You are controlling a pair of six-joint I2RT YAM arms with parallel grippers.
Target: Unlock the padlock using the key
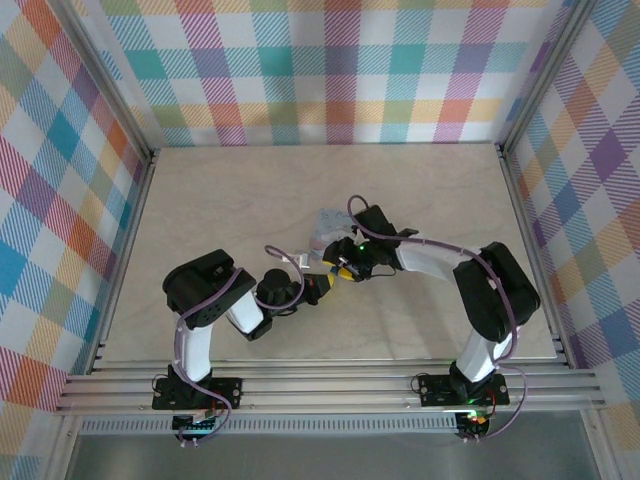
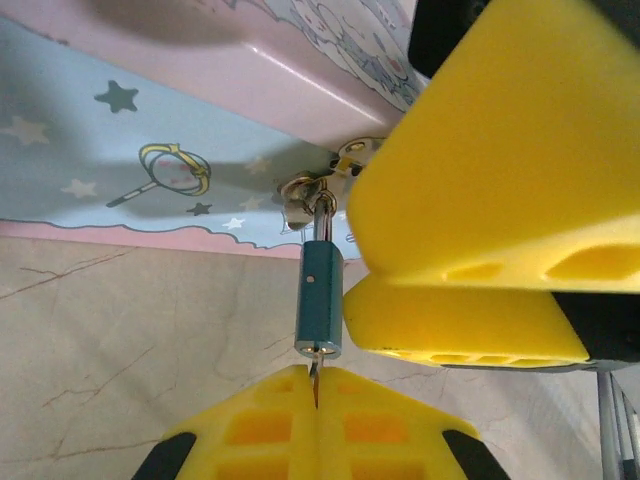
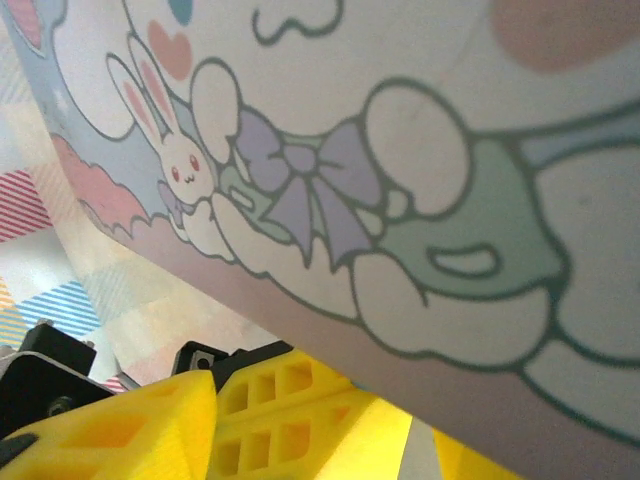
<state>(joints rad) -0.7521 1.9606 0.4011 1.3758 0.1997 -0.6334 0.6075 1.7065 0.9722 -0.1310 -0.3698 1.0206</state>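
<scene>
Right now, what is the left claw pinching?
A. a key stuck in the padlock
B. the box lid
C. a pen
A: the left gripper is shut on a thin key that runs up into the underside of the padlock.

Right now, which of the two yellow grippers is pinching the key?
The left gripper, shut on the key below the padlock; the right gripper sits beside the padlock instead.

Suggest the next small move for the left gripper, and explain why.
Probably rotate the left gripper to turn the key it is shut on: the blade seems already inside the teal padlock, and the shackle hangs closed through the hasp of the box.
</scene>
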